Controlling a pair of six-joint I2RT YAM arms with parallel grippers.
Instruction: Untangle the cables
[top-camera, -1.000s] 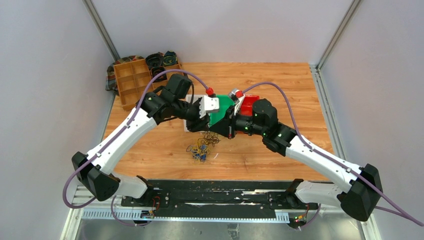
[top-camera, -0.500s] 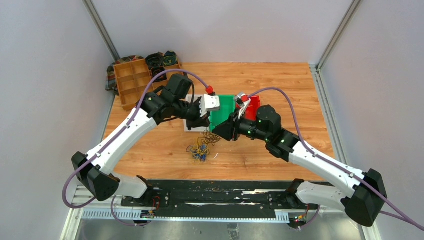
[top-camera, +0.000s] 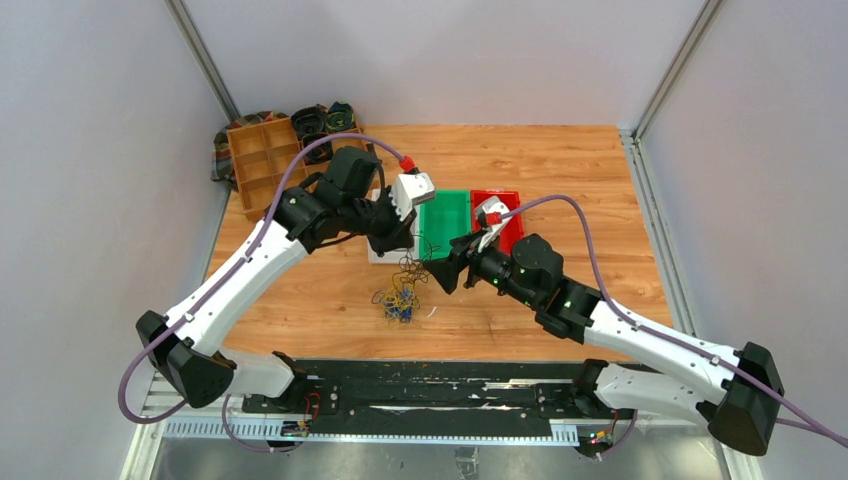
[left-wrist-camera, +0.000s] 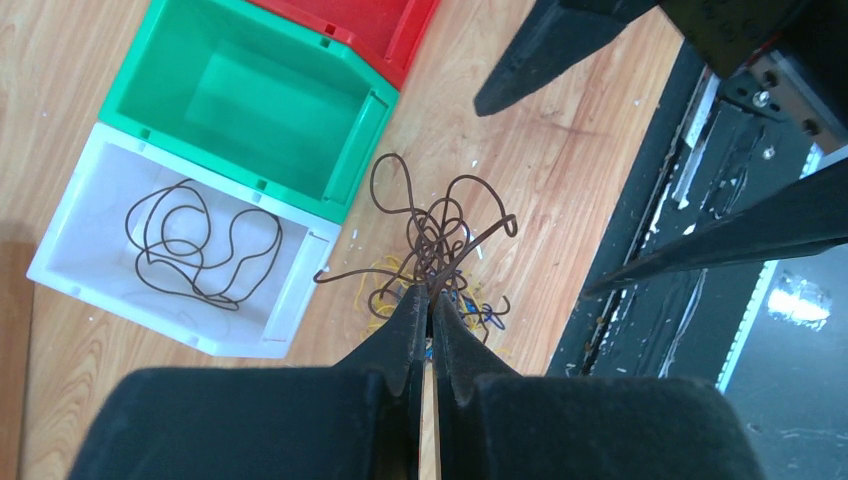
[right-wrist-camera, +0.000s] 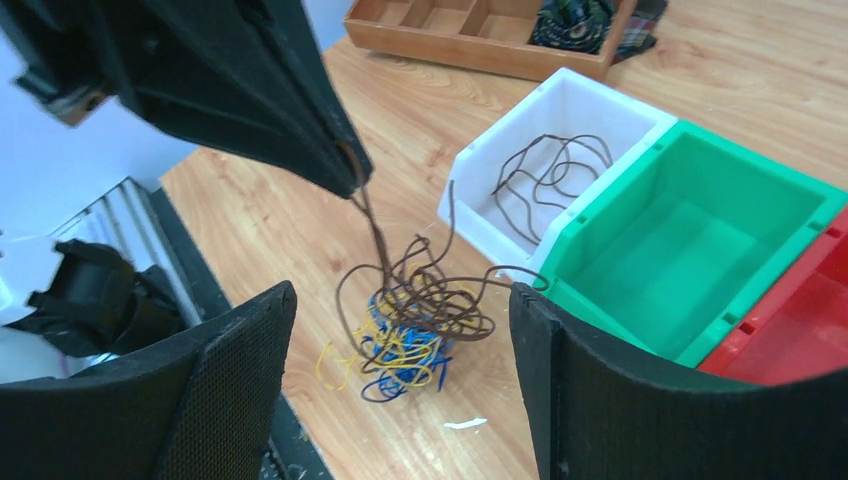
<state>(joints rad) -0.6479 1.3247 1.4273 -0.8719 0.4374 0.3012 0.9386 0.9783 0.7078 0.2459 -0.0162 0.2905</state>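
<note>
A small tangle of cables (top-camera: 399, 297) in dark brown, yellow and blue lies on the wooden table in front of the bins. My left gripper (left-wrist-camera: 432, 296) is shut on a dark brown cable (left-wrist-camera: 440, 235), and its strands rise out of the tangle to the fingertips. The right wrist view shows that cable (right-wrist-camera: 372, 230) stretched up from the yellow and blue clump (right-wrist-camera: 405, 350) to the left gripper (right-wrist-camera: 346, 172). My right gripper (right-wrist-camera: 400, 295) is open just right of the tangle, facing it with nothing between its fingers.
A white bin (left-wrist-camera: 300, 270) holds a loose dark brown cable (left-wrist-camera: 195, 245). Beside it stand an empty green bin (top-camera: 445, 212) and a red bin (top-camera: 497, 206). A wooden divided tray (top-camera: 265, 160) with dark coiled bundles sits at the back left. The black rail (top-camera: 430, 385) runs along the near edge.
My left gripper closed on the dark brown cable and rose, pulling it up from the tangle. My right gripper opened and drew back toward the near side.
</note>
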